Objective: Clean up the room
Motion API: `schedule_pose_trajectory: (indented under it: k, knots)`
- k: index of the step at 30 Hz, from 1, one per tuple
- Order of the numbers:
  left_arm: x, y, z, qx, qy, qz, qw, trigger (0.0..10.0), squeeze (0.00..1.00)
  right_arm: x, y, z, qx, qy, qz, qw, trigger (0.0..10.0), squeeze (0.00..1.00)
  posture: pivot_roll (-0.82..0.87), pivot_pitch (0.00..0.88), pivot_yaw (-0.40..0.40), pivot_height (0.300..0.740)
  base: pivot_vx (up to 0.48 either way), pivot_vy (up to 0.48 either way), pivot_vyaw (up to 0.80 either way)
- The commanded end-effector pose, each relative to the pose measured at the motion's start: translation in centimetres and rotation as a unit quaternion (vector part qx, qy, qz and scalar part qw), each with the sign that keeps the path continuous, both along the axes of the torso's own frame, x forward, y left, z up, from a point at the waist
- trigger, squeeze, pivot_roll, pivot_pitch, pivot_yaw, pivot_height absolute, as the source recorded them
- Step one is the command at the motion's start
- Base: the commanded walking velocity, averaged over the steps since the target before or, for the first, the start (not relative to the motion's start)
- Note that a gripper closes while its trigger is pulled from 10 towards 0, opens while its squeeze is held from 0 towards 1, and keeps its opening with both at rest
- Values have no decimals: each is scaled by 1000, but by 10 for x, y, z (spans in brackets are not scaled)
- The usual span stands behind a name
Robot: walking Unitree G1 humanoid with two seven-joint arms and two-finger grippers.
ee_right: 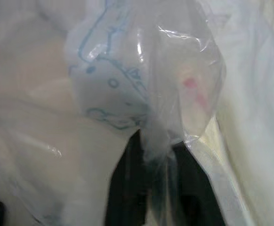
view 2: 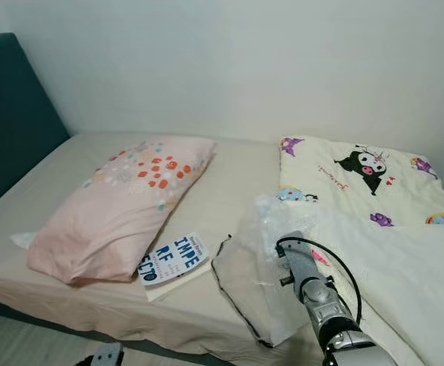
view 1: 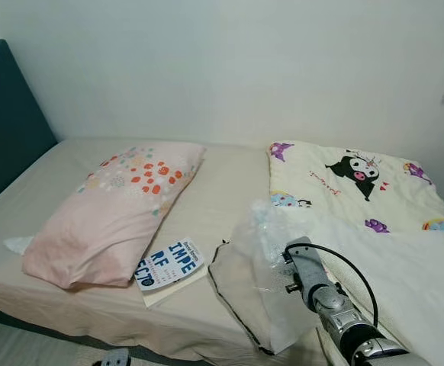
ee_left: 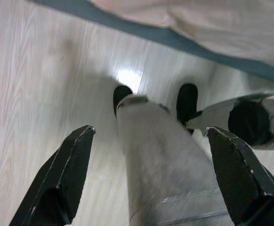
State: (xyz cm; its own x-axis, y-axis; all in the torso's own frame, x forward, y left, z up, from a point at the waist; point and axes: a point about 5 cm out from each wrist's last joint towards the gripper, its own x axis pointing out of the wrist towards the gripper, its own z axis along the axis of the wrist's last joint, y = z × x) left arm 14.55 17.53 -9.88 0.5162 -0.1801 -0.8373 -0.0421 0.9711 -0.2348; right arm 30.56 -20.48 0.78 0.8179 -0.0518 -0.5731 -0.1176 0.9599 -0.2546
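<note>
Clear plastic, a crumpled bag [view 1: 271, 267], lies on the bed [view 1: 207, 198] near its front edge, between the book [view 1: 170, 264] and the cartoon quilt [view 1: 359, 183]. The right gripper [ee_right: 158, 155] is right at it: in the right wrist view a gathered neck of film runs down between the two black fingers, which stand close together and look pinched on it. The bag's bulk lies to the left of that gripper, toward the book, and it would come away by drawing back toward the robot and up. The right arm is clearly the nearer one. The left gripper [ee_left: 151, 174] hangs low over the wooden floor [ee_left: 43, 70], fingers spread wide and holding nothing. A pink pillow [view 1: 119, 210] lies well left of the bag, partly covering the book.
</note>
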Motion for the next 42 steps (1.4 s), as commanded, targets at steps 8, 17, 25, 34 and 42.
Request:
schedule_pose_trajectory:
  k: [8,17,25,34,42]
  knots:
    - [4,-3,1,0,3,1,1000,10000,0,13,1,18,96,-82,-49,991,0,0,-112,0,38,736,0,0,0]
    - [8,-2,2,2,0,7,1000,10000,0,58,0,118,221,-321,-19,921,0,0,-126,0,42,736,0,0,0]
    - [12,-4,3,0,-2,22,1000,10000,0,51,85,201,295,-412,277,817,392,0,-120,0,21,736,0,0,0]
    - [16,-7,4,-4,-9,35,999,10000,0,30,139,167,262,-346,392,811,4784,0,-95,0,5,736,0,0,800]
    - [8,-6,2,-1,0,36,999,10000,0,5,163,148,265,-282,471,793,10000,0,-86,0,8,736,0,0,800]
